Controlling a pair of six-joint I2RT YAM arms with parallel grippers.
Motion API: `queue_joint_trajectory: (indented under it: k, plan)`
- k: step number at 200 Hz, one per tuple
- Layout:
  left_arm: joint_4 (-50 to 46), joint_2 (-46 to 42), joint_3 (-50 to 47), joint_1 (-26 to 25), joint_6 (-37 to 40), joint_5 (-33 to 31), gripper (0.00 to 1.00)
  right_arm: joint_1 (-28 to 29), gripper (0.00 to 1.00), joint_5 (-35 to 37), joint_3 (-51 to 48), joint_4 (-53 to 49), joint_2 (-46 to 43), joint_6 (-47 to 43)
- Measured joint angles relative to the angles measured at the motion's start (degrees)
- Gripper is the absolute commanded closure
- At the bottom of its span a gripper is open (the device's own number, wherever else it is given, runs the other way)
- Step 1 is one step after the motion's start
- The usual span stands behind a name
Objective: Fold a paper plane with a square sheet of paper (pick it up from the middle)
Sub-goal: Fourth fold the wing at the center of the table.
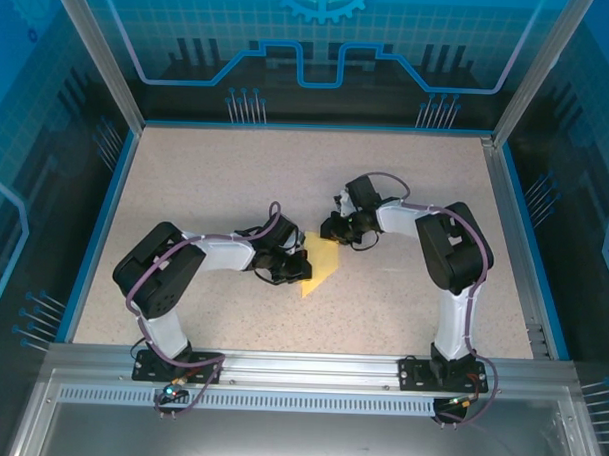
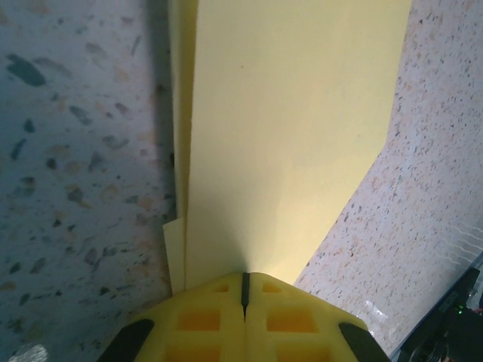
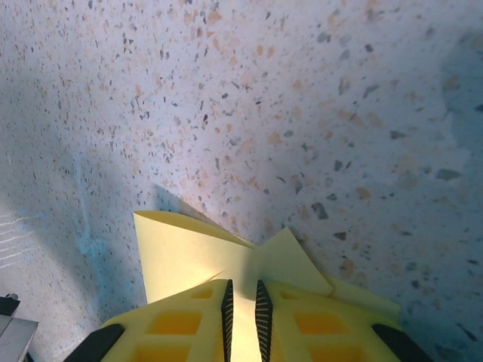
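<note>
Paper first: there is one yellow paper sheet (image 1: pixel 321 269), and it is in the middle of the speckled table (image 1: pixel 236 176). It sits between two robot arms, the left arm (image 1: pixel 163 273) and the right arm (image 1: pixel 449 248). The sheet is folded, not flat. From above it looks like a small slanted shape with a pointy corner near the arms' side.

There are two grippers, and each one has two yellow fingers. The left gripper (image 1: pixel 301 266) is at the left edge of the sheet. In the left wrist view its two fingers (image 2: pixel 204 317) are pressed tight together, with the edge of the sheet going into the thin line between them. The paper spreads away from the fingers, wide and smooth. A thinner strip of a second layer peeks out along its left side.

The right gripper (image 1: pixel 334 229) is at the far end of the sheet. In the right wrist view its two fingers (image 3: pixel 181 324) stand close, with just a thin slot between them, and the paper runs into that slot. Two pointed flaps of the sheet stick out past the fingertips.

I cannot tell if the sheet touches the table or hangs just over it.
</note>
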Motion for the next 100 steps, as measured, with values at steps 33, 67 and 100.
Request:
queue_joint_trajectory:
  k: [33,67,100]
  plan:
    - [1.0,0.0,-0.3,0.0,0.9,0.0,1.00,-1.2,0.77,-2.6,-0.4,2.3,0.5,0.6]
    - [1.6,0.0,-0.4,0.0,1.6,0.0,1.00,-3.1,0.74,-7.1,-2.3,7.1,0.7,1.5]
    - [1.7,0.0,-0.4,0.0,2.3,0.0,1.00,-5.0,0.69,-6.6,-2.5,8.3,0.3,0.7]
